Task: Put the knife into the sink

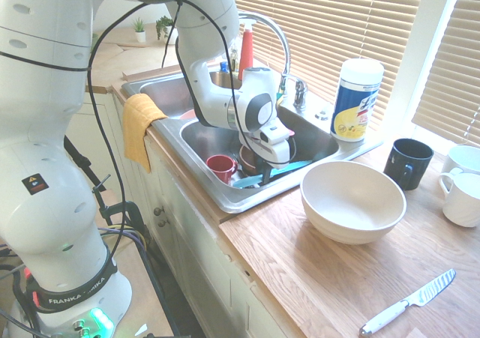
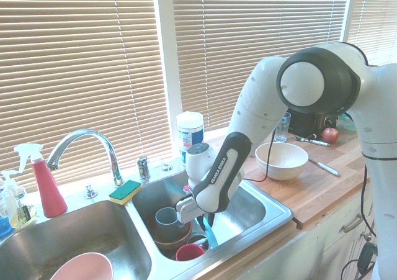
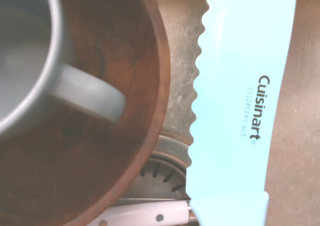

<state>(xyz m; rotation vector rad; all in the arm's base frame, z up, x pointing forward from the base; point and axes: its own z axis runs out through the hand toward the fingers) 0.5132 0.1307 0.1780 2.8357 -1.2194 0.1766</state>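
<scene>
green-yellow sponge (image 2: 124, 192) between two sink basins, pink bowl (image 2: 84, 269) in one, apple (image 2: 330, 135) on the counter (image 2: 338, 196)

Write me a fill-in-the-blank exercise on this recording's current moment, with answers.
1. The light blue plastic knife is inside the stainless steel ____.
2. The word printed in large letters on its blade is ____.
3. The grey ceramic mug sits inside a brown wooden ____.
4. On the wooden counter, the large round cream-coloured vessel is a ____.

Missing words: sink; Cuisinart; bowl; bowl.
</scene>
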